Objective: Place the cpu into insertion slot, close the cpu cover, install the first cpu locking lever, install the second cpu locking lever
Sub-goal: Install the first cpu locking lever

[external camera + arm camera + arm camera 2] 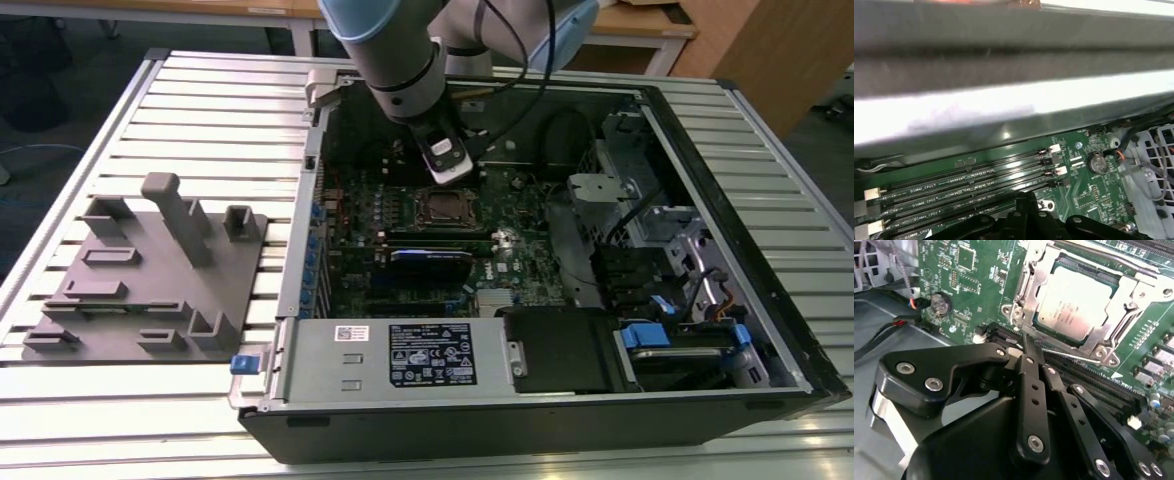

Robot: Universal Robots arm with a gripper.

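The cpu, a dull silver square, lies in the insertion slot on the green board inside the open case. The cpu cover, a silver frame, lies flat over the chip's edges. A thin silver locking lever runs along the socket's near side, and a darker one along the far side. My gripper has its black fingers pressed together, tips beside the near lever's end at the socket corner; I cannot tell whether they touch it. It hangs just above the socket and shows over the memory slots.
A grey fixture plate with upright pegs lies on the slatted table at the exterior view's left. Inside the case are memory slots, a coin battery, the power supply and a drive cage. The case wall stands close.
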